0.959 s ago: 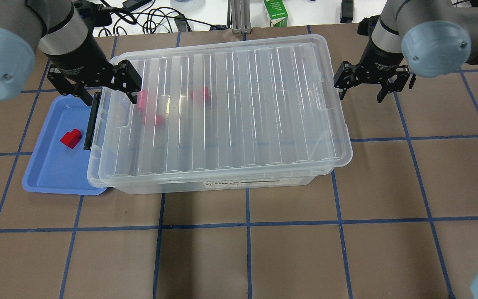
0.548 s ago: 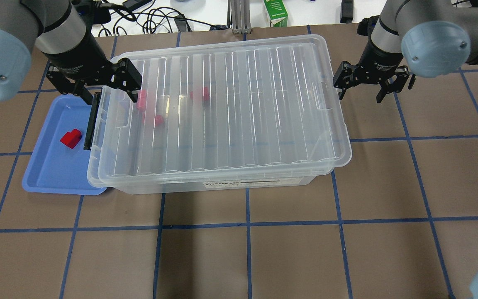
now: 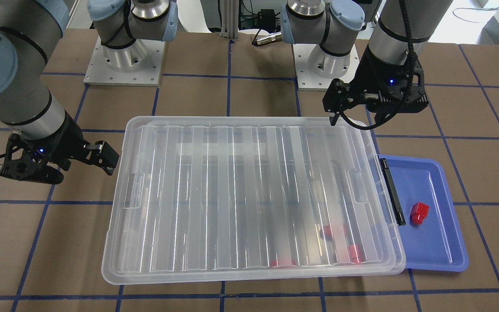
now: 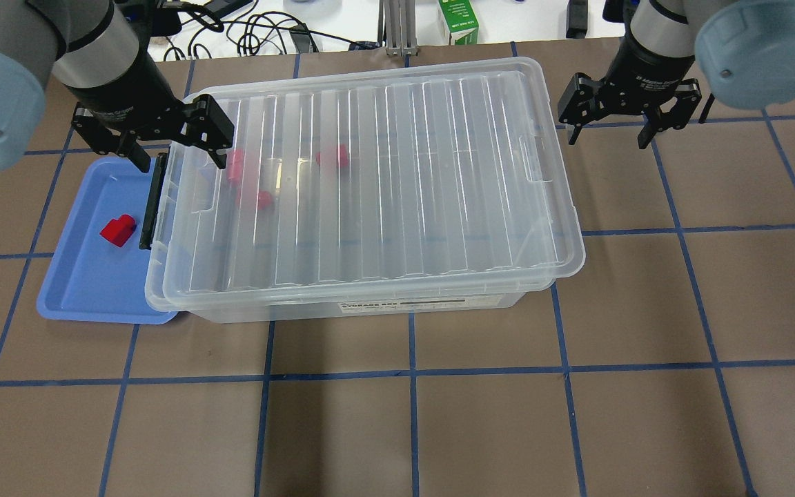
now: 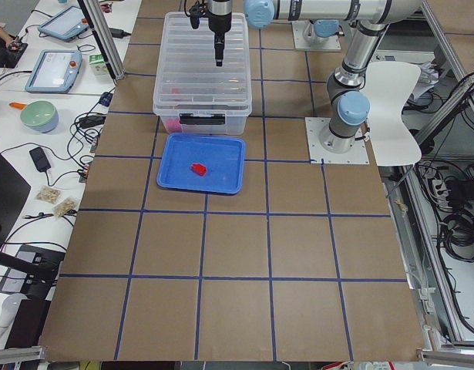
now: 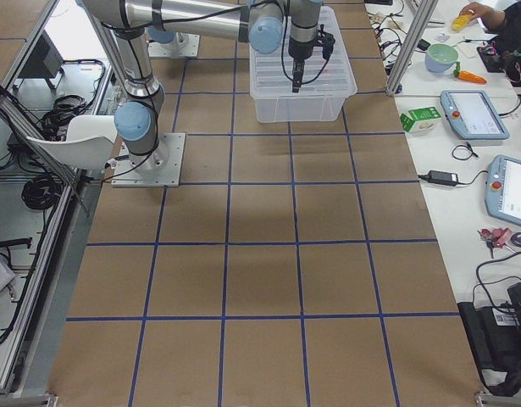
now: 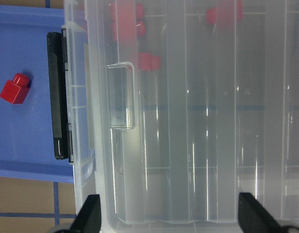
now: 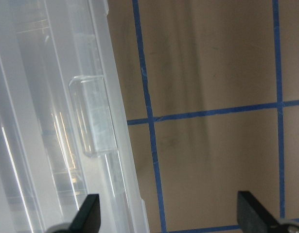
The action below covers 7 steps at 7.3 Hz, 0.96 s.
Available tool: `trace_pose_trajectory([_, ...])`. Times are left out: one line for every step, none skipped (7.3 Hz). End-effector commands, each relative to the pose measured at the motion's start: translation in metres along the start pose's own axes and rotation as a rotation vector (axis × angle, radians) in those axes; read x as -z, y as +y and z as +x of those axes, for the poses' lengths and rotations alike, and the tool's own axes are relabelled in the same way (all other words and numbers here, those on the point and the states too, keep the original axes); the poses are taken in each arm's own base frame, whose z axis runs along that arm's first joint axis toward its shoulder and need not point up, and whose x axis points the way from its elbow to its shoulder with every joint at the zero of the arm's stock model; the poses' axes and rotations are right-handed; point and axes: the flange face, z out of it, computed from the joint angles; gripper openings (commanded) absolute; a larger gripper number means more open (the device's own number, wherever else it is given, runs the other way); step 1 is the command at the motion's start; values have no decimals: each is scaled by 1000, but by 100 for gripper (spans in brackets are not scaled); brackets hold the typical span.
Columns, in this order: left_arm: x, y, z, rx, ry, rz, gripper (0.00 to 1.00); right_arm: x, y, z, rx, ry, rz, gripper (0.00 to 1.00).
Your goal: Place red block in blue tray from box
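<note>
Here the left tool [image 4: 181, 160] points down, jaws spread wide, over the latch end of the box [image 4: 384, 207], beside the tray [image 4: 83, 293]. The right tool [image 4: 608, 138], likewise spread, hangs above the worktop [image 4: 480, 414] just past the box's other end. One block [image 4: 118, 230] lies in the tray; other blocks [image 4: 332, 157] sit inside the lidded box.

One red block [image 4: 118, 230], glossy with a short stub at one end, lies alone on the floor of the blue tray [image 4: 83, 286], on the side towards the box. The tray is shallow, with rounded corners and a raised rim. The box [image 4: 384, 276] is a large clear bin just beside the tray, its ribbed lid [image 4: 384, 179] on and its black latch bar [image 4: 152, 200] facing the tray. Three more blocks [image 4: 332, 157] show blurred through the lid (all towards the latch end).
</note>
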Motion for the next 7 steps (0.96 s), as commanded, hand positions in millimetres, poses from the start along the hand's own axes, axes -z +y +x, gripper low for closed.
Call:
trace_pose_trajectory([-2, -1, 0, 0, 0, -3, 100, 39, 41, 1, -1, 3, 8, 100])
trace_pose_trajectory([1, 1, 0, 0, -1, 2, 100, 42, 45, -1, 4, 9, 13, 100])
trace_pose_trajectory([5, 2, 0, 0, -1, 11, 100, 39, 45, -9, 13, 11, 7, 100])
trace_pose_trajectory([6, 3, 0, 0, -1, 11, 100, 35, 44, -13, 20, 5, 2, 100])
trace_pose_trajectory([11, 3, 0, 0, -1, 22, 100, 33, 45, -13, 25, 4, -6, 100])
trace_pose_trajectory([12, 2, 0, 0, -1, 25, 100, 31, 45, -12, 26, 10, -10, 100])
trace_pose_trajectory([12, 2, 0, 0, -1, 25, 100, 29, 47, -12, 26, 9, -15, 100])
